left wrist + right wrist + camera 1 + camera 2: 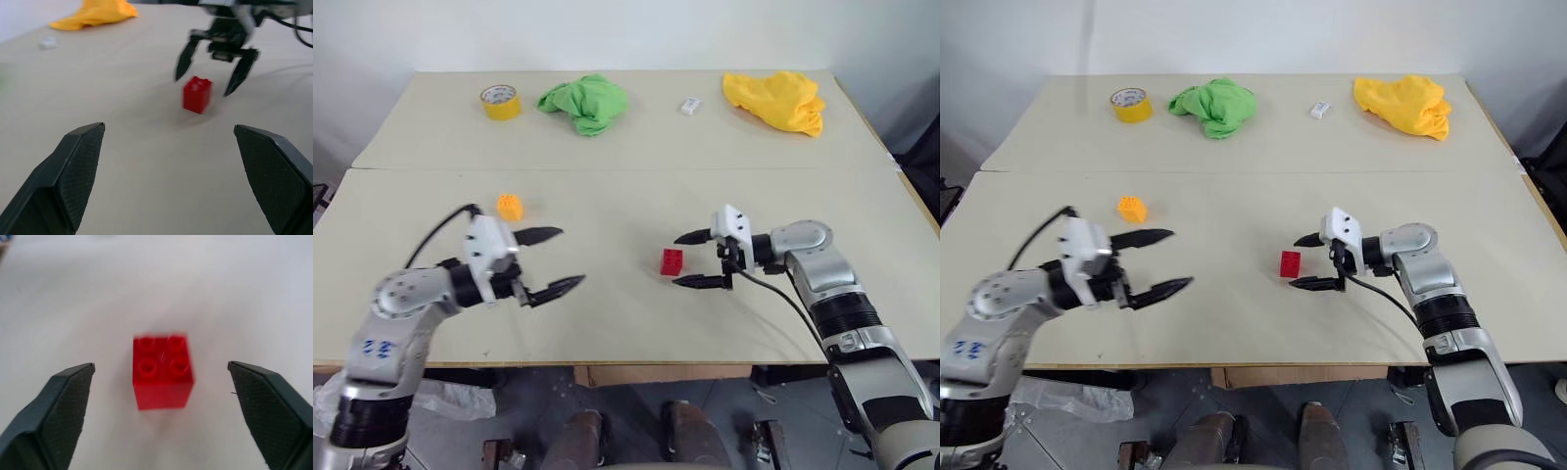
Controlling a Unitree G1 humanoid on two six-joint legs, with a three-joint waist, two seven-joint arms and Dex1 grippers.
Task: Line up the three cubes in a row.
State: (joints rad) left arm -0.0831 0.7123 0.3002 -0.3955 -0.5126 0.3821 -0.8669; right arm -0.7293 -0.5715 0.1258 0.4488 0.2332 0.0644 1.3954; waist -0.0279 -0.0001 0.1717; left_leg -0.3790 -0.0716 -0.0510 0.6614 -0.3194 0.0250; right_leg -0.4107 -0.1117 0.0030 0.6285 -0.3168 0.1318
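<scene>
Red cube (672,260) sits free just beside the wide-open, empty right gripper (695,259); orange cube (509,206) lies far off, so bring it alongside squarely.

Past my own spread fingers (73,171), the red cube (197,94) sits on the table (122,98) before my right gripper (215,71), jaws wide.

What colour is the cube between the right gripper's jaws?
Red. The cube stands free on the table between the open right gripper; the right wrist view shows it best.
</scene>
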